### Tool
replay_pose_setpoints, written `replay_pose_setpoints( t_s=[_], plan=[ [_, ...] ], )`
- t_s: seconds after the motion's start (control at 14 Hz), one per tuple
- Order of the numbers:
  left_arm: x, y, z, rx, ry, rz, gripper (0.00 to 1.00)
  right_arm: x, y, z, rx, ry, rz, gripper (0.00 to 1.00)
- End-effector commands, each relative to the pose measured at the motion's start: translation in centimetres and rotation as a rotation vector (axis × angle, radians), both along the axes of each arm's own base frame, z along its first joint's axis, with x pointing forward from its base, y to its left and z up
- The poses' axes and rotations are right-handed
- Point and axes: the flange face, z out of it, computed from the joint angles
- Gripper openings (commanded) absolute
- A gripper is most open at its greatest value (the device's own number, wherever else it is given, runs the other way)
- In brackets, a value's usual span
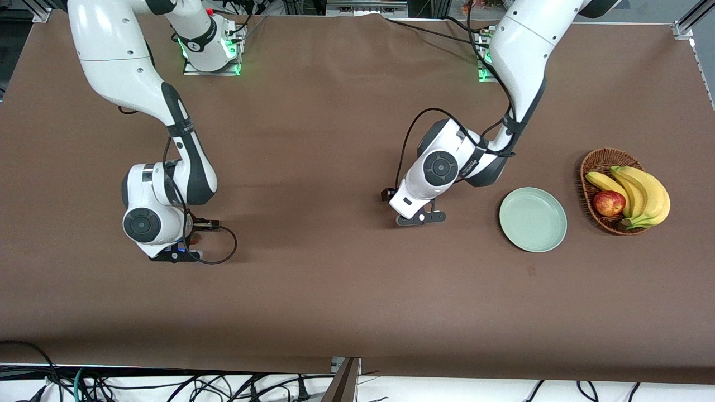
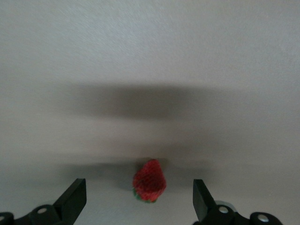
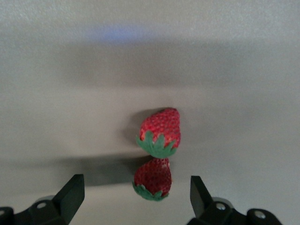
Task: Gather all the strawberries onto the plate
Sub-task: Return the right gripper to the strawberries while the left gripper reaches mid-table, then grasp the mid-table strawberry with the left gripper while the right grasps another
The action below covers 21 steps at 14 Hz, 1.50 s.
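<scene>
We hover both open pincers: left pincer (image 2: 139,199) over one strawberry (image 2: 149,181), right pincer (image 3: 136,196) over two strawberries (image 3: 157,154). Next we descend and grip; the plate (image 1: 533,219) is empty.

Brown cloth-covered table (image 1: 313,301), even overhead light with soft shadows, metal frame rails (image 1: 690,19) at the corners, tangled cables (image 1: 167,385) on what looks like a pale floor below.

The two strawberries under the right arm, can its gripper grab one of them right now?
Probably yes. The right gripper is open above the two strawberries, with nothing covering them. The one between its fingers touches the other one, so it might bump that.
</scene>
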Motion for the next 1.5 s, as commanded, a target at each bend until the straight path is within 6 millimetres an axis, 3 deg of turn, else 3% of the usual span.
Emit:
replay_pose_setpoints(
  t_s=[0.0, 0.07, 0.21, 0.36, 0.43, 0.5, 0.57, 0.64, 0.71, 0.86, 0.93, 1.0, 1.14, 1.21, 1.43],
  plan=[
    [0.2, -0.6, -0.6, 0.000, -0.005, 0.020, 1.00, -1.0, -0.7, 1.0, 0.028, -0.006, -0.005, 0.80],
    [0.2, -0.5, -0.7, 0.001, -0.005, 0.018, 1.00, -1.0, -0.8, 1.0, 0.027, -0.005, -0.006, 0.66],
    [-0.1, -0.5, -1.3, 0.013, -0.002, -0.005, 0.49, -1.0, -1.0, 1.0, 0.028, -0.006, -0.009, 0.46],
    [-0.3, -0.7, -1.7, 0.016, 0.003, -0.001, 0.40, -0.9, -1.3, 0.9, 0.029, -0.006, -0.015, 0.46],
    [-0.2, -0.6, -1.6, 0.015, 0.002, 0.001, 0.29, -0.9, -1.4, 0.9, 0.029, -0.009, -0.014, 0.46],
    [-0.2, -0.7, -1.6, 0.015, 0.002, 0.000, 0.25, -0.8, -1.4, 0.9, 0.031, -0.017, -0.014, 0.46],
    [-0.3, -0.7, -2.0, 0.017, 0.006, 0.001, 0.24, -0.8, -1.6, 0.8, 0.032, -0.019, -0.015, 0.41],
    [-0.3, -0.7, -2.1, 0.017, 0.007, 0.000, 0.22, -0.8, -1.7, 0.7, 0.032, -0.018, -0.017, 0.27],
    [-0.3, -0.7, -2.2, 0.018, 0.009, 0.001, 0.22, -0.7, -1.7, 0.7, 0.032, -0.019, -0.017, 0.18],
    [-0.3, -0.7, -2.2, 0.019, 0.010, 0.001, 0.19, -0.3, -1.3, 1.5, 0.039, -0.035, -0.017, 0.09],
    [-0.1, -0.5, -1.7, 0.019, 0.008, -0.001, 0.14, 0.3, 0.0, 2.6, 0.059, -0.051, -0.020, 0.09],
    [0.4, -0.1, 0.0, 0.019, -0.001, 0.002, 0.14, 0.6, 2.7, 3.7, 0.106, -0.059, -0.022, 0.09],
    [1.4, 2.3, 3.9, 0.069, 0.042, 0.004, 0.03, -0.1, 9.9, 5.0, 0.189, -0.068, -0.128, 0.09],
    [2.1, 3.3, 5.8, 0.111, 0.055, -0.018, 0.04, -0.5, 13.4, 5.3, 0.181, -0.080, -0.196, 0.09],
    [4.1, 6.9, 8.9, 0.321, 0.079, -0.224, 0.08, -2.2, 23.4, 6.0, 0.174, -0.131, -0.303, 0.09]
  ],
)
